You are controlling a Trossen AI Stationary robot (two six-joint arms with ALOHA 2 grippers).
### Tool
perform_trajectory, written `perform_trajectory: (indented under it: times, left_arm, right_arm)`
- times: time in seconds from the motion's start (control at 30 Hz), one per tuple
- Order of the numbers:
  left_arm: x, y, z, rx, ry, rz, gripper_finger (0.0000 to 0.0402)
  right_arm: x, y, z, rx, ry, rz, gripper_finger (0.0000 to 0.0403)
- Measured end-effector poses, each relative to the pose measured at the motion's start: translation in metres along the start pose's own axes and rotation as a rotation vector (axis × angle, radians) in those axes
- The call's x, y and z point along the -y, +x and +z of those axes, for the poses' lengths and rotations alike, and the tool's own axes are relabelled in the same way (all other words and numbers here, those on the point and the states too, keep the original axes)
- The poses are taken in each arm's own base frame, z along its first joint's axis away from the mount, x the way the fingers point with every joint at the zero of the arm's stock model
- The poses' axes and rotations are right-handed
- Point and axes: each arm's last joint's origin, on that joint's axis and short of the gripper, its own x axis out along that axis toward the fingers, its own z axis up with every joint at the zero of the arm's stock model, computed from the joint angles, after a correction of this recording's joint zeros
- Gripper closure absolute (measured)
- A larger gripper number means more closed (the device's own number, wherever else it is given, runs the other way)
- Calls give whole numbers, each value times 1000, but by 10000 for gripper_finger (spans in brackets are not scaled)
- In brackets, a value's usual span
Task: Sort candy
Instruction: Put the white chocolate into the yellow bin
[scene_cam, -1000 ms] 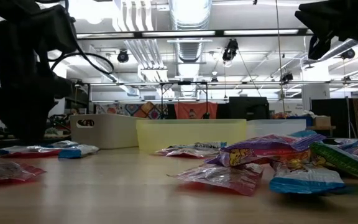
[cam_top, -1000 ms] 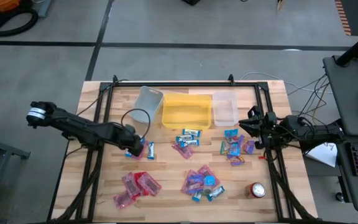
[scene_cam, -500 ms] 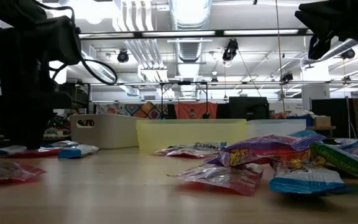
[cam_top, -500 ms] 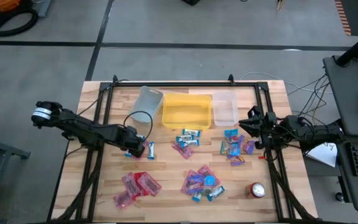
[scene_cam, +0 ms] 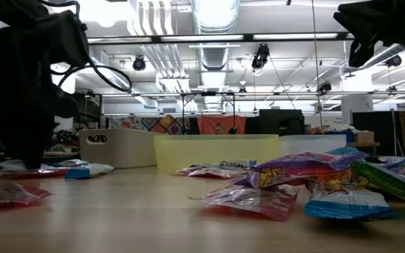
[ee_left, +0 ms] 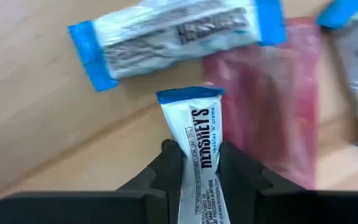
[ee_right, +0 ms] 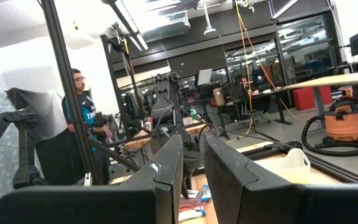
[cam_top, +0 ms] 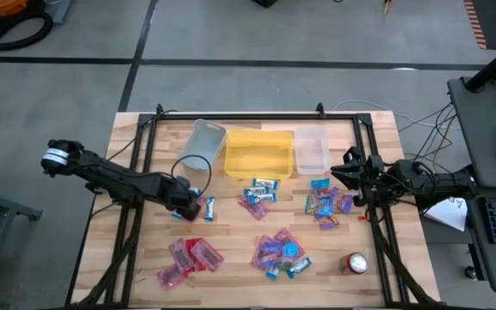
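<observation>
**Left gripper pinching a blue-and-white bar: a hold that could slip**

The left gripper [ee_left: 199, 163] is seen in its wrist view with both fingers [ee_left: 168, 163] pressed against the sides of a blue-and-white candy bar [ee_left: 197, 134], gripped near its middle so that only the top part of the wrapper sticks out past the tips. In the high view the gripper [cam_top: 189, 207] is set low at the left-middle of the table [cam_top: 136, 258], just in front of the clear tub [cam_top: 202, 142].

A slip is the chief risk: the wrapper is glossy though a good length of the bar is held. A red-pink wrapper [ee_left: 272, 112] lies directly beside the bar and may be dragged along if it is caught, though whether it touches the fingers cannot be told.

The remaining candy is spread in clusters: a red-pink pile [cam_top: 189, 258] near-left, a mixed pile [cam_top: 281, 254] near-centre, another [cam_top: 327, 205] at right.

The right gripper [cam_top: 351, 178] waits at the right edge, its fingers nearly together, nothing between them.
</observation>
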Motion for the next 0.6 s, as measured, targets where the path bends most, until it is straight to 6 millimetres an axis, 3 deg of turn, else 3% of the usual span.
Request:
perform_trajectory:
  times: [0.43,0.6]
  left_arm:
    - [34,-37,2,29,160,-161,333]
    - [61,-66,18,222,336,-304,333]
  right_arm:
    - [0,0,0,1,0,0,346]
    - [0,0,1,8,0,2,346]
